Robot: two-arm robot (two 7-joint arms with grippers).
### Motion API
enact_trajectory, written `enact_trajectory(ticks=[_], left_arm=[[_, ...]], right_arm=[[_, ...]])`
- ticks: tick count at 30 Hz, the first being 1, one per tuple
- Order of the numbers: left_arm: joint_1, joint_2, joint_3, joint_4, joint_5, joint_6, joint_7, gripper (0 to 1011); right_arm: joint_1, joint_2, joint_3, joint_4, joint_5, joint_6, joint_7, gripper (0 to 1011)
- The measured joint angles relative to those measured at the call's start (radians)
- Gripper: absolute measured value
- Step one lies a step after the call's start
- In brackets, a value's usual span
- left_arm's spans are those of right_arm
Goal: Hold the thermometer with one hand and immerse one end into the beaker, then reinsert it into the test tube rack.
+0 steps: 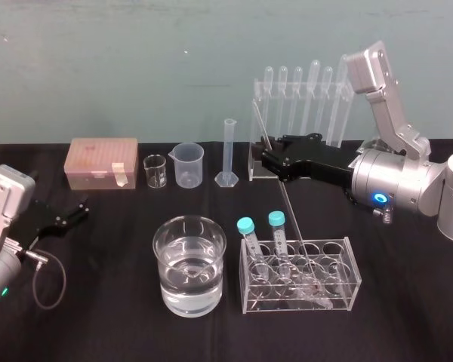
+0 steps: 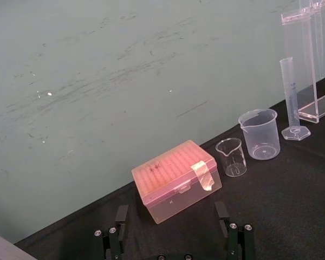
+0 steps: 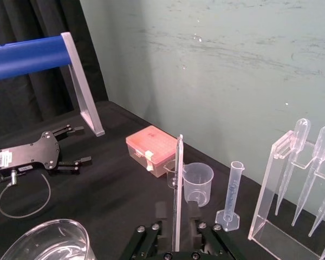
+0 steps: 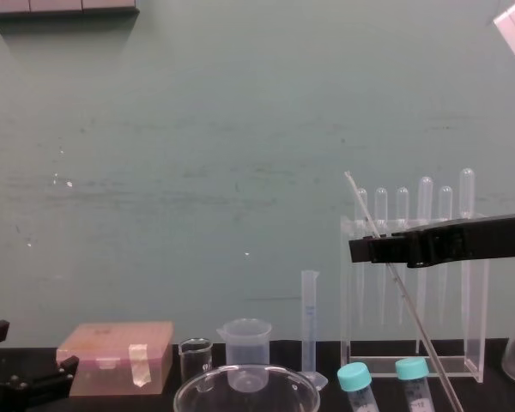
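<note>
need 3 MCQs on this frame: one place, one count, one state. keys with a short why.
1. The thermometer's lower end is: A) in the low rack B) in the water bowl C) on the pink box
2. Blue-capped tubes in that rack: A) one B) two C) four
3. The right claw is: A) open, empty B) shut on a pipette C) closing on the thermometer

Key: 1A, the rod slants down into the rack; 2B, two caps show; 3C, the rod is between its closing fingers. Left claw parked open at left.

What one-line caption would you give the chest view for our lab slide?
Right gripper closes on the slanted thermometer in front of the pipette stand.
</note>
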Motion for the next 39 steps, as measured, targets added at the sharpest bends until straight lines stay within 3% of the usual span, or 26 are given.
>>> enact_trajectory(ticks=[7, 14, 18, 20, 25, 29, 36, 39], left_arm=[[0.0, 0.0, 0.0, 0.0, 0.0, 0.0, 0.0, 1008], [0.0, 0.0, 0.0, 0.0, 0.0, 0.0, 0.0, 1008], [0.0, 0.0, 0.0, 0.0, 0.0, 0.0, 0.0, 1008], [0.0, 0.0, 0.0, 0.0, 0.0, 0.0, 0.0, 1008], [0.0, 0.0, 0.0, 0.0, 0.0, 0.0, 0.0, 1008], [0.0, 0.0, 0.0, 0.0, 0.0, 0.0, 0.0, 1008], [0.0, 0.0, 0.0, 0.0, 0.0, 0.0, 0.0, 1008], [0.0, 0.0, 0.0, 0.0, 0.0, 0.0, 0.0, 1008]], right_arm=[[0.0, 0.001, 0.0, -0.001, 0.001, 0.0, 0.001, 67], [-0.003, 0.0, 0.002, -0.002, 0.002, -0.001, 0.001, 58], [-0.029, -0.006, 0.024, -0.013, 0.013, -0.027, 0.0, 58], [-0.041, -0.009, 0.033, -0.017, 0.016, -0.049, -0.001, 58], [-0.103, -0.014, 0.078, -0.033, 0.019, -0.187, 0.019, 58], [-0.149, -0.009, 0.109, -0.046, 0.019, -0.261, 0.037, 58], [-0.225, -0.005, 0.177, -0.076, 0.065, -0.356, 0.082, 58], [-0.237, -0.004, 0.199, -0.092, 0.083, -0.37, 0.093, 58]])
